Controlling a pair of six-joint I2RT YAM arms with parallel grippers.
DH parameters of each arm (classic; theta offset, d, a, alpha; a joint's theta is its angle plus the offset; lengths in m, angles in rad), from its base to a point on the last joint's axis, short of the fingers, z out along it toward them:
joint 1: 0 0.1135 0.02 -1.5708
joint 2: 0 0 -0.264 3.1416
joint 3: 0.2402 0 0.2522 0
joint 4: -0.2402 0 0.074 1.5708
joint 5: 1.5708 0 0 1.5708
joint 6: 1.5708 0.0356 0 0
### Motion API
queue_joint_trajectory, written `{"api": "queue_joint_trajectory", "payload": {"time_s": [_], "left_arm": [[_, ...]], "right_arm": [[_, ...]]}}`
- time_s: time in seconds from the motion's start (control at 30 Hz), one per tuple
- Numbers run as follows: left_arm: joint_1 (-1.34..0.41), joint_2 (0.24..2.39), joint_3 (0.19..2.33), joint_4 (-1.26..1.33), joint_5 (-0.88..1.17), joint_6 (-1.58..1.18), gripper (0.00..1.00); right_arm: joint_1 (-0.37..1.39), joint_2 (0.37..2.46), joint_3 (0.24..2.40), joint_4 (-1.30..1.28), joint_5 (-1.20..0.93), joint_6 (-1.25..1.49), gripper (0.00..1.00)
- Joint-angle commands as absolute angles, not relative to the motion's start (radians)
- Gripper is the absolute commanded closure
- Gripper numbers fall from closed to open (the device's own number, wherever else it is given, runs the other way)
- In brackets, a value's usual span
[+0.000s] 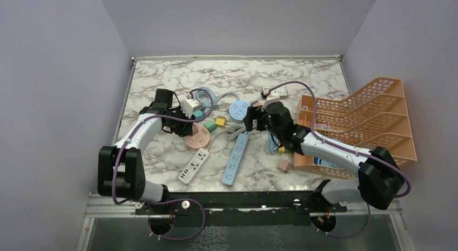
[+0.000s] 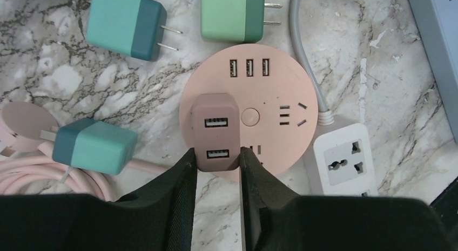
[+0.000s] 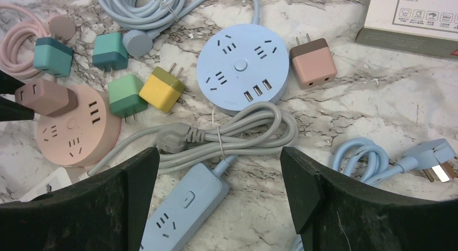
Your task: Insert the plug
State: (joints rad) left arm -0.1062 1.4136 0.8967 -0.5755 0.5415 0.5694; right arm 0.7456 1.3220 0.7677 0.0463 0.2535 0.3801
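Observation:
My left gripper (image 2: 219, 160) is shut on a dusty-pink USB charger plug (image 2: 216, 129) and holds it on the top face of the round pink socket hub (image 2: 281, 89), over its far-left part. The plug's prongs are hidden beneath it. The right wrist view shows the same plug (image 3: 46, 97) standing on the pink hub (image 3: 73, 135). In the top view my left gripper (image 1: 186, 124) is over the hub (image 1: 200, 137). My right gripper (image 3: 219, 159) is open and empty above a blue power strip (image 3: 181, 210), at table centre (image 1: 253, 121).
Teal and green chargers (image 2: 127, 24), a white power strip (image 2: 343, 164), a yellow charger (image 3: 162, 89), a round blue hub (image 3: 243, 62), a brown-pink charger (image 3: 313, 65) and bundled grey and blue cords (image 3: 237, 129) lie around. An orange rack (image 1: 367, 121) stands on the right.

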Motion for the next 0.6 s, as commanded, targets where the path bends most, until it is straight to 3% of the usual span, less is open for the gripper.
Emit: {"api": "queue_joint_trajectory", "payload": {"time_s": [0.0, 0.2, 0.57], "left_arm": [[-0.124, 1.439, 0.926, -0.605, 0.486, 0.593, 0.79], [-0.144, 1.478, 0.927, -0.617, 0.393, 0.581, 0.99], [-0.210, 1.594, 0.900, -0.703, 0.230, 0.611, 1.00]], "right_arm": [[0.741, 1.305, 0.791, 0.061, 0.262, 0.375, 0.17], [0.739, 1.306, 0.791, 0.060, 0.266, 0.372, 0.17], [0.735, 1.324, 0.794, 0.062, 0.274, 0.368, 0.17]]}}
